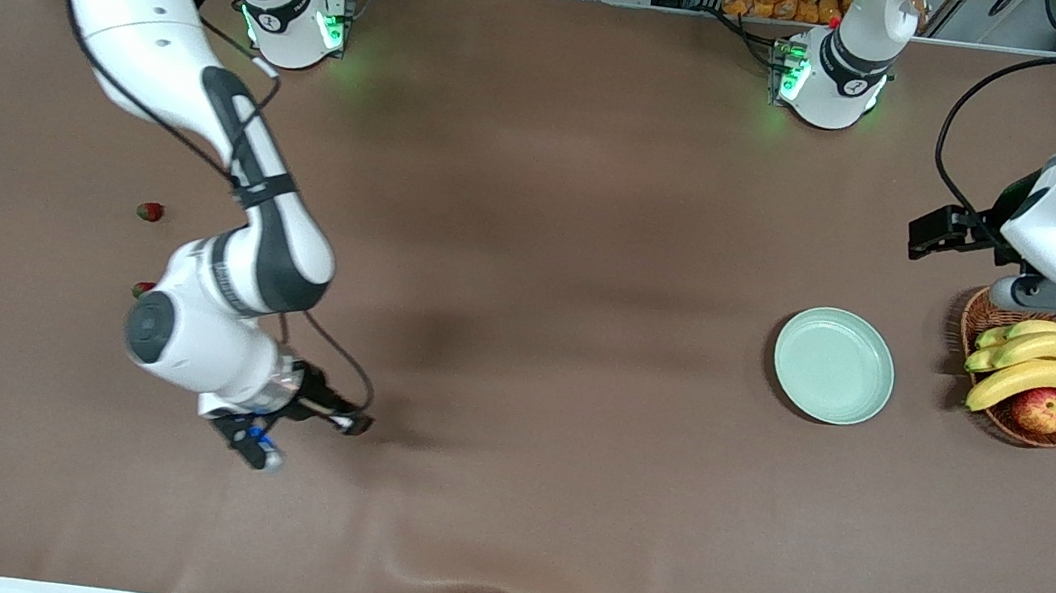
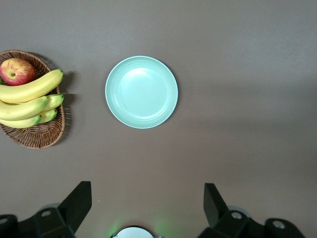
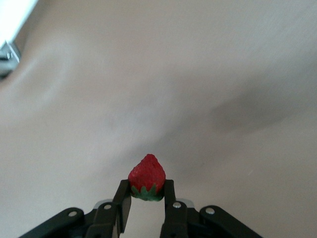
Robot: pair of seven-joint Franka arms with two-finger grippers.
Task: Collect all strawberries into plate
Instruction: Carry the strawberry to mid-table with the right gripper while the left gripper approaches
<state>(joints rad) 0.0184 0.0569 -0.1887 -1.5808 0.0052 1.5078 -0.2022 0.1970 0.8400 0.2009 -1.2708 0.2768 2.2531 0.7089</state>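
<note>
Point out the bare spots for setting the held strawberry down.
The plate is bare inside. Brown table lies open between plate and right pincer holding a strawberry. The basket is crowded with fruit.

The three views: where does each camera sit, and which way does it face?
Front view: high across the table, facing both arms, the round pale green plate and two loose strawberries.
Left wrist view: looks down between open fingers at the plate and brown wicker basket, both shared with the front view.
Right wrist view: fingers grip a small red strawberry.
</note>
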